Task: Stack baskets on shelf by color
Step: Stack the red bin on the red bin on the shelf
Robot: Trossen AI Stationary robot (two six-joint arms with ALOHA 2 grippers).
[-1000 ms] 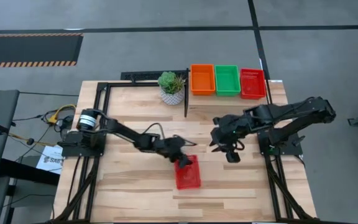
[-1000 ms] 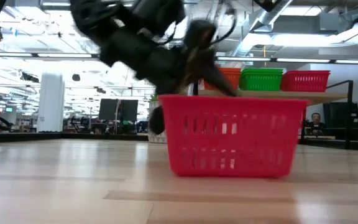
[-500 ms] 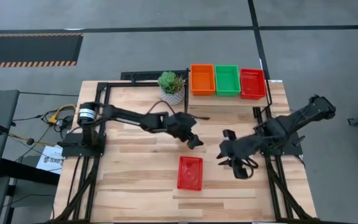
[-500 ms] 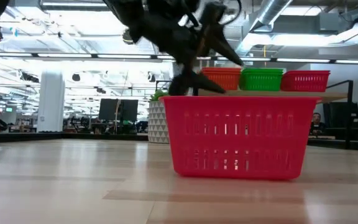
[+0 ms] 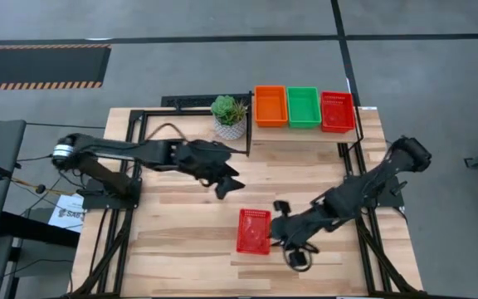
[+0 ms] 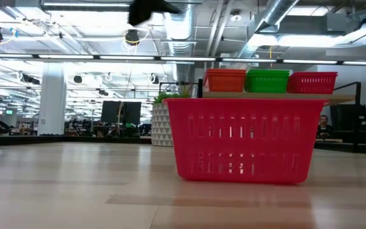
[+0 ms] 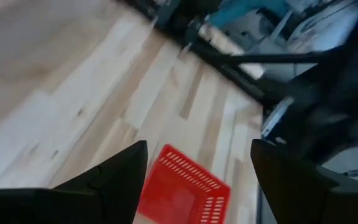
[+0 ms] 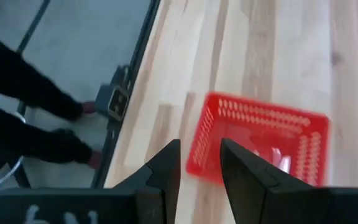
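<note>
A single red basket (image 5: 253, 231) sits upright on the table (image 5: 173, 249), out in the open near the front middle, with nothing inside it that I can make out; from the low camera it (image 6: 241, 140) fills the centre of the view, standing flat on the planks. Back on the shelf (image 5: 305, 135) at the far right corner, an orange basket (image 5: 270, 105), a green basket (image 5: 303, 107) and another red basket on the shelf (image 5: 337, 111) stand side by side in a row, and the same three show above the board in the low view. The right gripper (image 5: 287, 237) is stretched low across the table and ends just beside the loose basket's right side, near it but, as far as I can see, not gripping it; from its own wrist camera the two fingers (image 8: 166, 168) stand a narrow gap apart with nothing between them, the basket (image 8: 260, 140) lying just ahead of the tips. The left gripper (image 5: 225, 184) hangs over the middle of the table, well apart from the loose basket and nearer the potted plant (image 5: 229, 116); its wrist view shows the fingers (image 7: 114, 177) spread wide, empty, with the red basket (image 7: 182, 193) seen farther off between them. The plant stands at the shelf's left end.
</note>
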